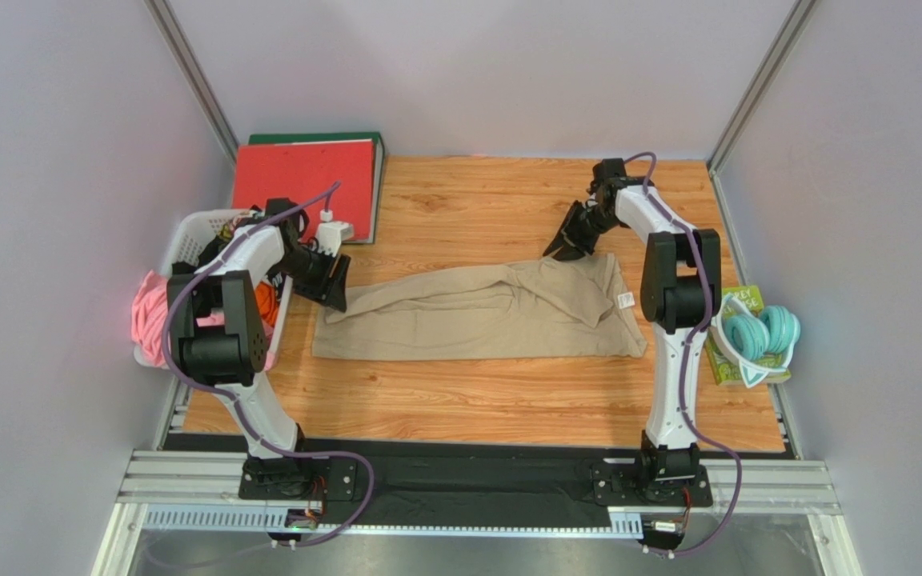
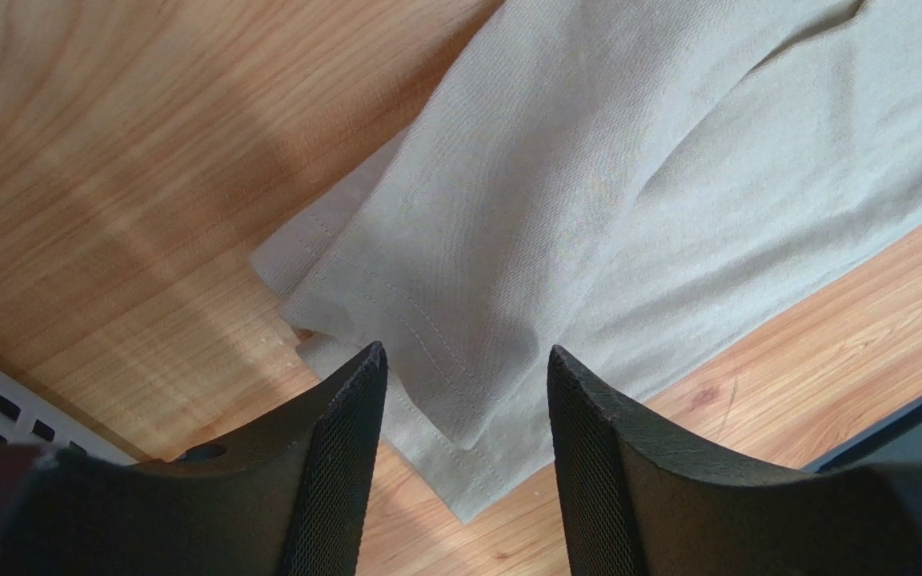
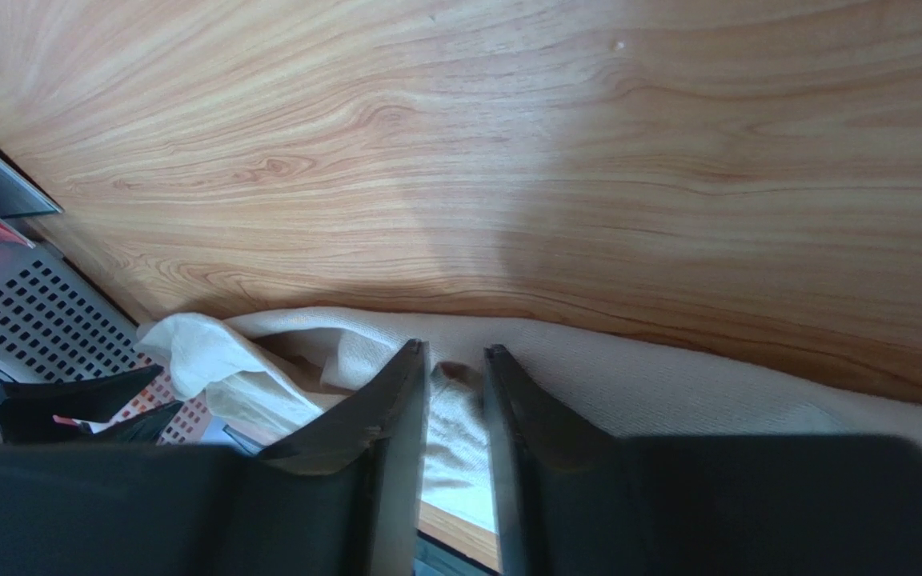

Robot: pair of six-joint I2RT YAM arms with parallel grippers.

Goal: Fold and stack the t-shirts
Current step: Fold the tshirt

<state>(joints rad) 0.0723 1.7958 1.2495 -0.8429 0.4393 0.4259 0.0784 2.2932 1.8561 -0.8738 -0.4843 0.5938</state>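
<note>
Your left gripper (image 2: 466,358) hangs open over the left corner of the tee (image 1: 478,318). Your right gripper (image 3: 454,357) stands narrow astride its far right edge, and you cannot tell whether it grips. The tee lies as a long band across the table (image 1: 478,204), seemingly mid-fold. Next, pinch both ends and fold.

Wooden table (image 1: 490,408): tan t-shirt (image 1: 478,318), perhaps binder (image 1: 304,180).

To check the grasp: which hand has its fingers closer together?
The right hand: its fingers stand narrow around a fold of the t-shirt, while the left hand is partly open above the cloth.
</note>
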